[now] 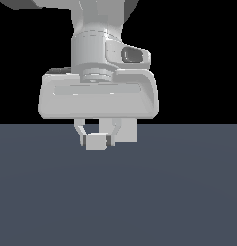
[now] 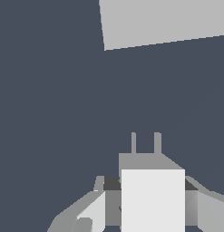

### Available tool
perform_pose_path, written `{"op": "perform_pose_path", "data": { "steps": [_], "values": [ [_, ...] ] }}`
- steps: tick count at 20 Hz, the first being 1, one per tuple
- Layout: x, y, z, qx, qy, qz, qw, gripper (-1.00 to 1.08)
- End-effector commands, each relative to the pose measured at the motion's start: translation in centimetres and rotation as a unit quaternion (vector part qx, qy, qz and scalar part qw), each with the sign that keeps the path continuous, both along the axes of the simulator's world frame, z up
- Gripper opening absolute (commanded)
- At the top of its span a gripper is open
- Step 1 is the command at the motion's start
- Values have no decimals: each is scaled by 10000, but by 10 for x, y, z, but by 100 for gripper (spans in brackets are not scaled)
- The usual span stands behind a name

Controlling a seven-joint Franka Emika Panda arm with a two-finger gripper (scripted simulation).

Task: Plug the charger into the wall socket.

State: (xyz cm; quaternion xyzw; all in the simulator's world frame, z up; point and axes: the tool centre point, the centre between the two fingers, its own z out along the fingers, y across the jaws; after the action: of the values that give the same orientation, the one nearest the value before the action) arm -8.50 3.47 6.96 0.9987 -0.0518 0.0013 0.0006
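My gripper (image 1: 96, 140) is closed on the charger (image 1: 96, 141), fingers (image 1: 82, 136) pressing both its sides, holding it above the dark grey floor (image 1: 118, 202). Its prongs (image 2: 145, 143) point toward the wall socket (image 2: 163, 20), well apart. Background black

The arm (image 1: 93, 45) is pale grey: a round wrist, a broad boxy hand, a claw (image 1: 97, 139) with short grey fingers (image 1: 81, 134).
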Motion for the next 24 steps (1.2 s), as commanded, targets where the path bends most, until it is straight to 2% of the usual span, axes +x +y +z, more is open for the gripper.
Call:
{"op": "perform_pose_path", "data": {
  "steps": [1,11,24],
  "values": [
    [6,-11,8,1,2,178,9998,-100],
    [26,-35,28,5,3,591,9983,-100],
    [30,-37,30,5,3,642,9979,-100]
  ]
}}
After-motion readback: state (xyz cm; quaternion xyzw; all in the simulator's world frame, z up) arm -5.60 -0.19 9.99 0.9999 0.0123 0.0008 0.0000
